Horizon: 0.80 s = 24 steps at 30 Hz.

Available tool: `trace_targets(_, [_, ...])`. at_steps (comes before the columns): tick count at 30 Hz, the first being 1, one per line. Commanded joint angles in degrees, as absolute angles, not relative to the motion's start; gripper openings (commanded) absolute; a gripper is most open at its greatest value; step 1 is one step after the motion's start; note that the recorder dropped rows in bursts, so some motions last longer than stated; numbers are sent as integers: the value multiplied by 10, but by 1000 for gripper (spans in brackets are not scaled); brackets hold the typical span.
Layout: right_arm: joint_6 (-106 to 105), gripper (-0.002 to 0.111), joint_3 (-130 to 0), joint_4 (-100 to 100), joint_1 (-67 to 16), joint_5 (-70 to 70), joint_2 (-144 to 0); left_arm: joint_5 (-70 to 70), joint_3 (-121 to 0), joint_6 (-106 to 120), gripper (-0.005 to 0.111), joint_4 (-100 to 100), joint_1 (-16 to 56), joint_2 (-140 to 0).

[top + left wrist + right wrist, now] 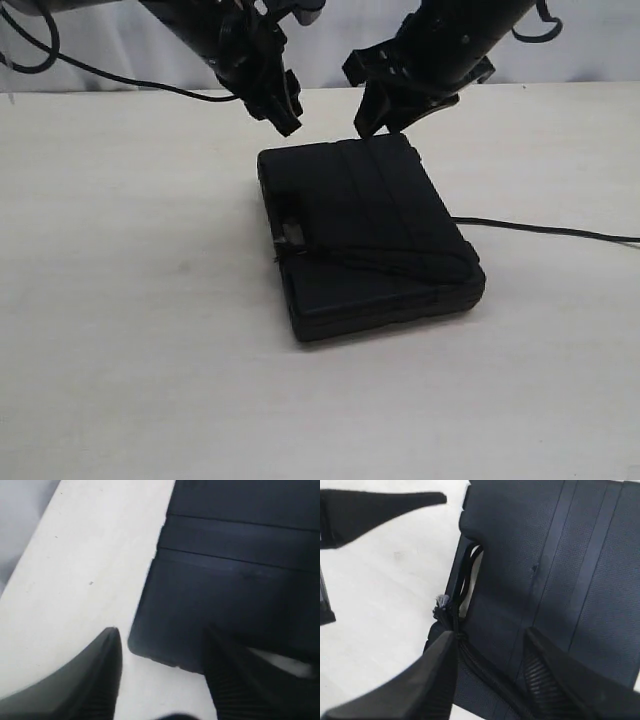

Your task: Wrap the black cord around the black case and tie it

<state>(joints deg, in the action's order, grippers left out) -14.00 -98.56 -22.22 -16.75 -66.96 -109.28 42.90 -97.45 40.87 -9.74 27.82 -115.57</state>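
Cord (455, 622), matte black, threads the handle cut-out of the black case (370, 215) and slants across its ribbed lid, its frayed knot (441, 600) at the case's edge, right below the right claw (490, 635). That claw hangs over the lid with its jaws spread, gripping nothing. Beside it the left claw (161, 635) hovers over a corner of the case, jaws likewise spread and empty. Beneath both claws the case lies flat on a pale table (120, 300).

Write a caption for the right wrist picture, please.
Open fingers above the black case, with the black cord across its lid.
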Motion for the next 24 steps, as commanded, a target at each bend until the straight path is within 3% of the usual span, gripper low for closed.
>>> trace_targets(1, [-102,41,-983,-187,-160,-663,-1091,557,-974,511,47,-190,276,-1157])
trace_targets(4, [-80,41,-983,-160,-124,-685,-1090,686,-968,653,47,-359,277,-1187])
trace_targets(6, [-80,41,-983,-159,-90,-700,-1089,699,-948,733,47,-423,284,-1207])
trace_targets(14, [-80,41,-936,-145,-8,-681,-1086,545,-908,817,47,-411,307,-1236])
trace_targets(24, [-79,41,-890,-139,35,-628,-1091,534,-907,852,47,-369,323,-1284])
